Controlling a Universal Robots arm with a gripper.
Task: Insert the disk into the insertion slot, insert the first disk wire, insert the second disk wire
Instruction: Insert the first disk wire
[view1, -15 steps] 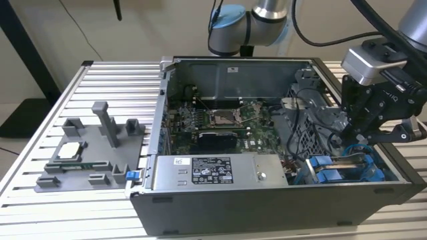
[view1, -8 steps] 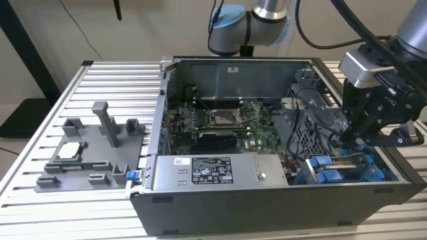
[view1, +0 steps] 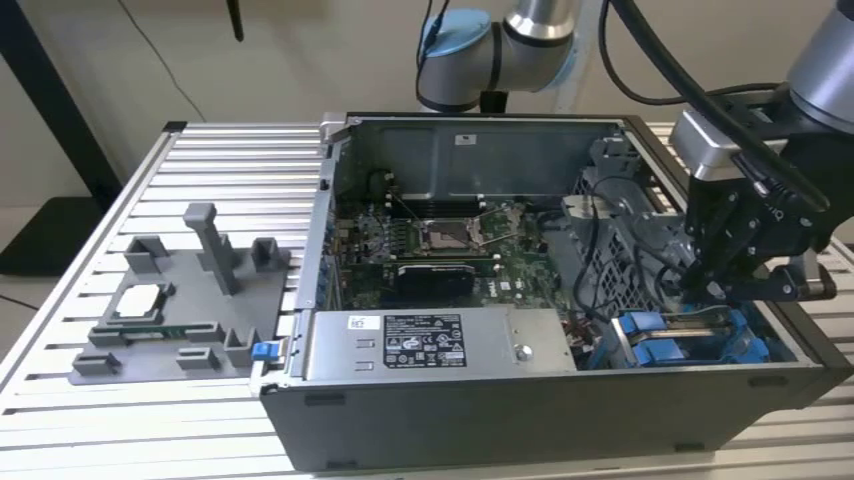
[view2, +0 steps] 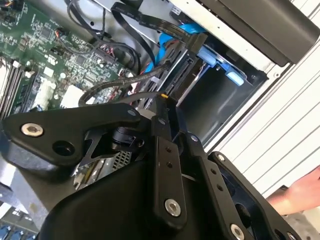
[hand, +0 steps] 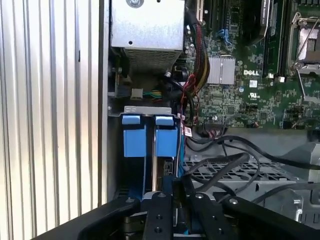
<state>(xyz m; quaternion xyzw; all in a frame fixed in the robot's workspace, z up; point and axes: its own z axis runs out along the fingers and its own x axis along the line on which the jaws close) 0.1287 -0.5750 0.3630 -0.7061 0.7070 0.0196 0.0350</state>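
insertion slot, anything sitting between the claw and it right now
Nothing visible does. In the first wrist view the claw is right at the insertion slot, off to the right of its blue tabs. Black cables loop beside the claw over the perforated cage, not across the opening.

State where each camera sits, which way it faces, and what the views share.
Exterior view: off the arm, looking down into the open computer case; the arm and gripper show at the exterior view's right.
First wrist view: on the arm, looking past the gripper at the insertion slot's blue tabs.
Second wrist view: on the arm, looking past the gripper toward the blue tabs.
Shared: all three show the motherboard.
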